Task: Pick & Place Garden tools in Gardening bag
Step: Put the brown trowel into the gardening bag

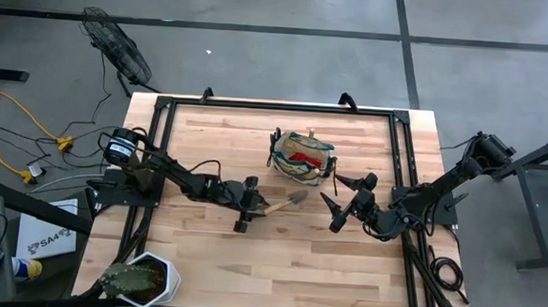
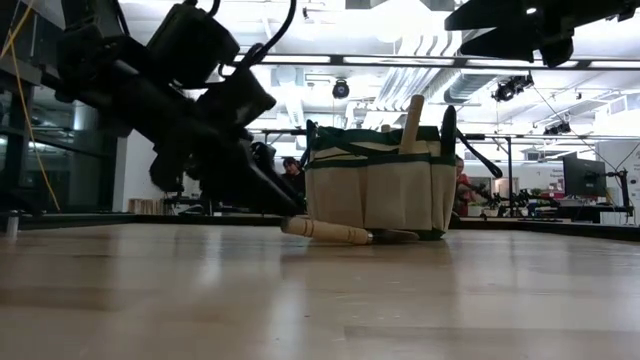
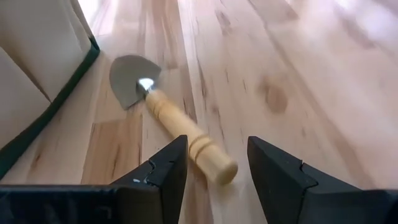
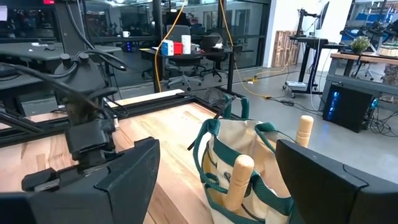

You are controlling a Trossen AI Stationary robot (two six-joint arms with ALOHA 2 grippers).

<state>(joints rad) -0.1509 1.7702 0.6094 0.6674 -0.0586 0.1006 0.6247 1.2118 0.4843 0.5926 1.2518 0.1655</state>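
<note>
One trowel [image 3: 180, 134] flat on the table [image 1: 278, 257], handle end between the spread fingers of the left gripper [image 3: 214, 171], untouched. Beyond its blade, one gardening bag [image 1: 303, 158] holding two wooden handles. Past the bag, right gripper [image 1: 345, 202] gaping wide, empty.

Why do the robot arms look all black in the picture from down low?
Low view: bright ceiling lights behind turn the left arm into a dark silhouette, and the near table looks blurry. Left wrist view: a white glint of glare sits on the trowel blade, ahead of the open left pincer.
</note>
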